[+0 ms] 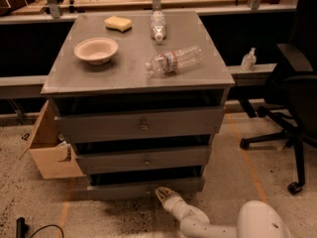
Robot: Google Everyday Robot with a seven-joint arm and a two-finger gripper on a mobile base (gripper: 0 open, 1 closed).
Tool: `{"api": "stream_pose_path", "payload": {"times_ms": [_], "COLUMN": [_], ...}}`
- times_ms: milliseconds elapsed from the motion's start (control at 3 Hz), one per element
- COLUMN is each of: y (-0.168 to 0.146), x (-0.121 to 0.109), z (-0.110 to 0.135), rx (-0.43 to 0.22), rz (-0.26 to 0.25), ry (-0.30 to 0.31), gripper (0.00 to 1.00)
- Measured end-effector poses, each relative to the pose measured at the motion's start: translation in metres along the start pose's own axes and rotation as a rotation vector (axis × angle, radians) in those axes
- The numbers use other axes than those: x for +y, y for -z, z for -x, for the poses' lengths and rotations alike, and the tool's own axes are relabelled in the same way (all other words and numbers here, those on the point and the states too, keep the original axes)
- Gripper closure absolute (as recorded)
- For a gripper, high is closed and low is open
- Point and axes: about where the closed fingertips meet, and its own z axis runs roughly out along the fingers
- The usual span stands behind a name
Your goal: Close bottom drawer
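Camera view: a robot's pale, cream-coloured tool (162, 193) sits low over the speckled floor (124, 219), its tip against or just short of the front of the bottom drawer (119, 190), the slim grey panel at the foot of a grey three-drawer cabinet (133, 76). Contact falls near the middle of that front, slightly right of centre. The white jointed arm (198, 224) reaches in from the lower right. The tool is closed.

A dark band shows above the bottom drawer, between it and the middle grey drawer (143, 160), so it seems to stand out a little from the carcass. The close looks under way but not finished. What is left appears to be a short, straight push inward until the front sits flush. Similar dark gaps show above the middle drawer and the taller top drawer (141, 124), so how far the bottom one must travel is hard to judge.

On the cabinet top lie a cream paper bowl (96, 49), a yellow sponge (118, 23) and two clear plastic bottles, one near the front (173, 60) and one near the back edge (158, 25), all well apart from the tool.
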Motion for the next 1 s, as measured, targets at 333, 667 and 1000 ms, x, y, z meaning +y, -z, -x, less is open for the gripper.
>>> {"api": "stream_pose_path", "payload": {"times_ms": [333, 667, 1000], "y": [0.0008, -0.0056, -0.004], "x": [0.0006, -0.0055, -0.0043], "z": [-0.0001, 0.001, 0.0006], "rx": [0.0, -0.002, -0.001], "rz": [0.0, -0.004, -0.004], "ry": [0.0, 0.007, 0.007], "gripper": [1.0, 1.0, 1.0]}}
